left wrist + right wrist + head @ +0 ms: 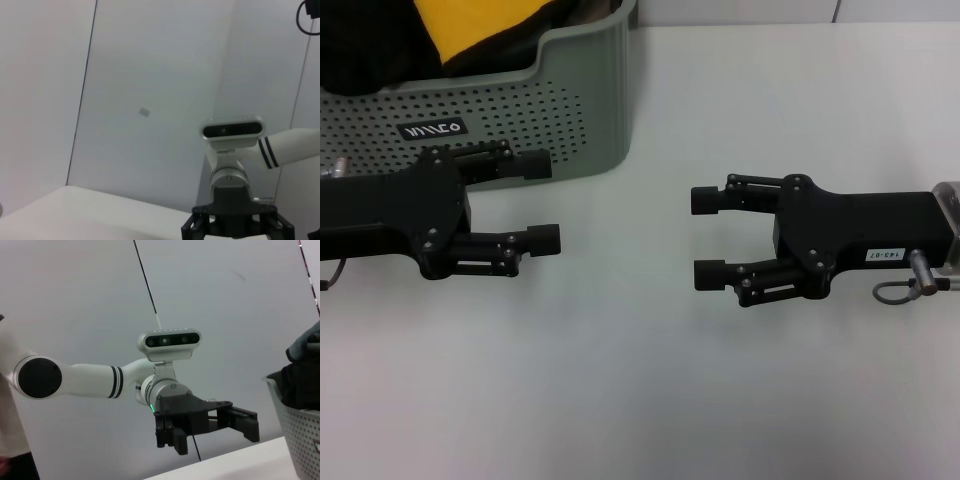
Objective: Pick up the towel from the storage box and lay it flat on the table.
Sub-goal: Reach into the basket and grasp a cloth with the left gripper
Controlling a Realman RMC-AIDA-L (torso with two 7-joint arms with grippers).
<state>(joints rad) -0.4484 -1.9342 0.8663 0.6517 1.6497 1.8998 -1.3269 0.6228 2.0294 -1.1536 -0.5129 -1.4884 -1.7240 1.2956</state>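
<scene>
Black fabric [360,50]: crumpled heap at the far left of the head view, cut off by the picture's edge; plain, no pattern visible.

Wall [150,75]: pale grey, smooth panels; dark seam [82,95] runs down it at a slight slant; fainter seams further along.

Small grey patch [144,112] on the wall panel, squarish, tilted; what it is cannot be told.

Black cable [304,17]: curved loop in the upper corner of the left wrist view, partly cut off.

Right wrist view: thin dark line [145,280] slanting across the wall; short dark mark [240,275] higher up; thin reddish cord [310,277] near the edge.
</scene>
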